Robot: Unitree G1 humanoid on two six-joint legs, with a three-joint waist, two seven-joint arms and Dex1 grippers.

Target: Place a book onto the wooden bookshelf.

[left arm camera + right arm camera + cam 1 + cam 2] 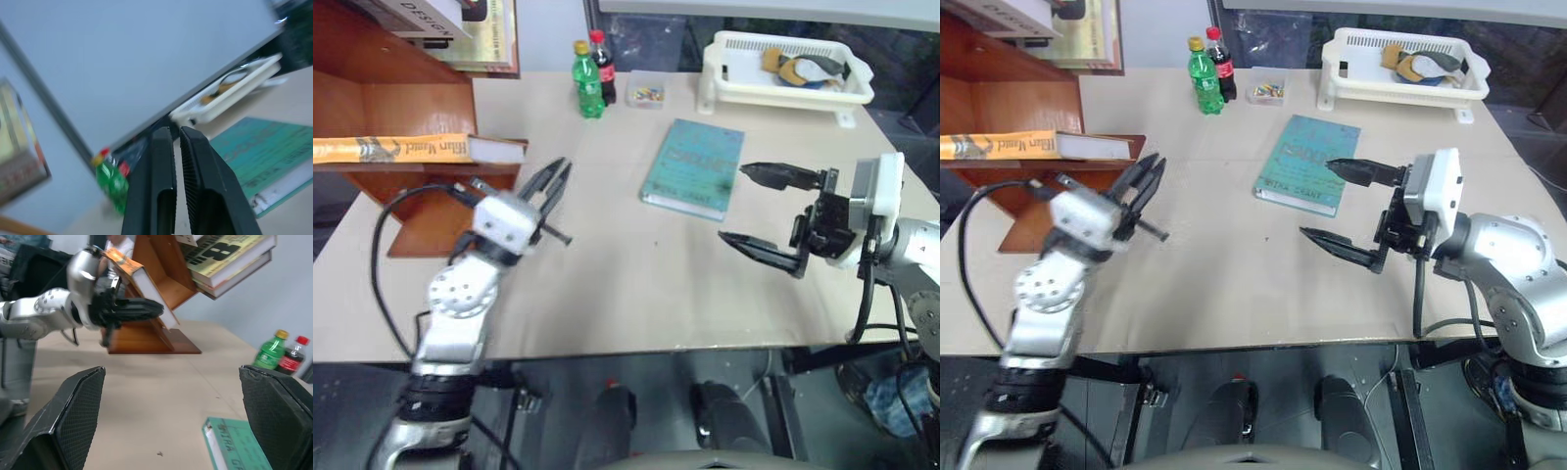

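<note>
The orange-yellow book [401, 149] lies flat on a lower board of the reddish-brown wooden bookshelf [391, 98] at the table's left, its white page edges facing right. My left gripper [563, 172] is shut and holds nothing; it hangs just right of the book, apart from it, pointing forward and slightly up. In the right wrist view the same shut left gripper [146, 308] shows in front of the book [128, 267]. Over the table's right side my right gripper [742, 206] stands wide open and empty, pointing left, close to a teal-green book [693, 168].
A green bottle [588, 81] and a cola bottle [603, 67] stand at the back of the beige table [607, 294], beside a small clear box [646, 94]. At the back right sits a white basket [847, 93]. More books [230, 257] are stacked higher on the shelf.
</note>
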